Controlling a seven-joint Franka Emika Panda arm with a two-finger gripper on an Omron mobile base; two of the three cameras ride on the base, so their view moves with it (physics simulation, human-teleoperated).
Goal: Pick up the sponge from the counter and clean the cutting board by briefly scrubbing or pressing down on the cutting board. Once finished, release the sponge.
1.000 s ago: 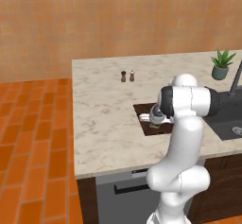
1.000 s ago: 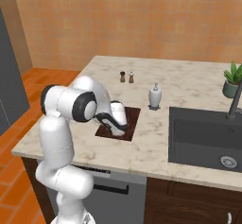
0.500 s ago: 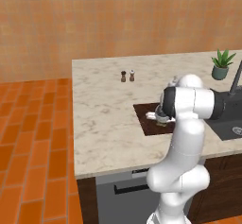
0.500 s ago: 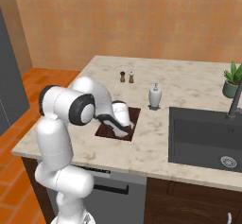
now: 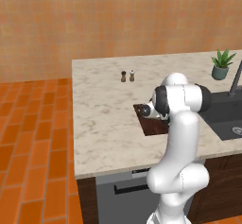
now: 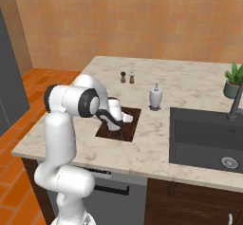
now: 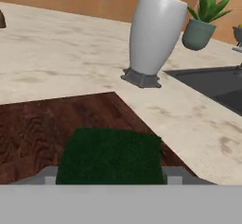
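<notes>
Sponge (image 7: 109, 156): dark green top up, sitting flat on the cutting board (image 7: 42, 124), right between the two fingertips (image 7: 174, 173)
Gripper (image 6: 124, 119): down low over the board; jaws flank the sponge's sides, but honestly can't tell if they're squeezing it or just loose around it
Cutting board: dark wood, lying on the counter (image 5: 101, 119) near its front edge
Soap dispenser (image 6: 155, 96): just past the board's far corner
Potted plant (image 6: 233, 80): way back by the sink (image 6: 209, 136)
Shakers (image 5: 127, 76): two little ones, well apart from the board
</notes>
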